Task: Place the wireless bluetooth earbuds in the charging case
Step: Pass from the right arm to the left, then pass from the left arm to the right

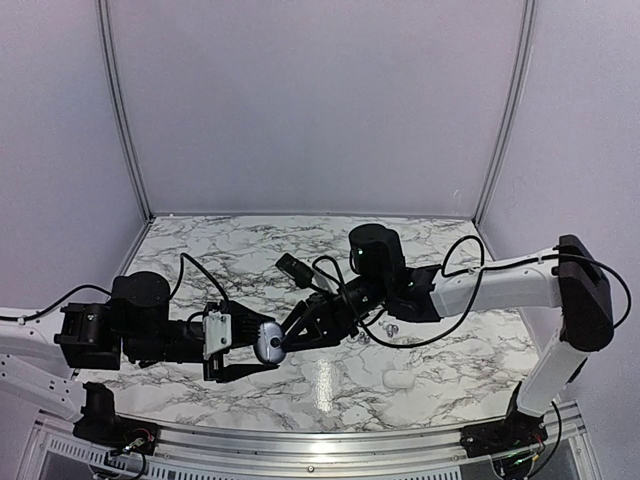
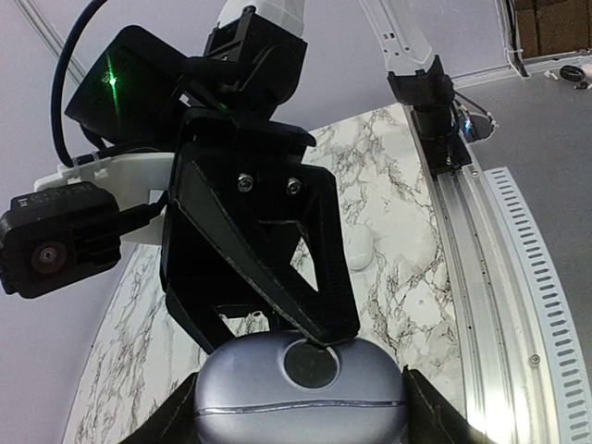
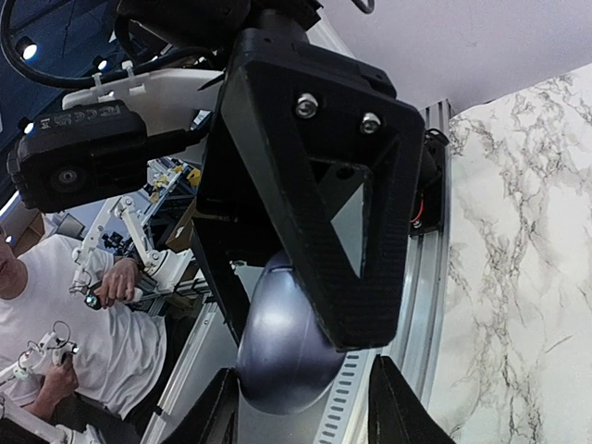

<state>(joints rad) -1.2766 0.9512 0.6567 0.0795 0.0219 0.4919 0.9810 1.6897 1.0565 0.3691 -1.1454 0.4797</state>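
Left claw (image 1: 258,349), left of centre in the top view, is closed about halfway onto the grey-blue charging case (image 1: 270,342), gripping it by its sides. Right claw (image 1: 297,334), immediately to its right, stands partly open and grips nothing, one fingertip (image 2: 324,328) touching the case's top. Further right, the earbuds (image 1: 389,328) lie on the marbled desk (image 1: 200,245), outside the case, and a white case (image 1: 400,380) rests at lower right.
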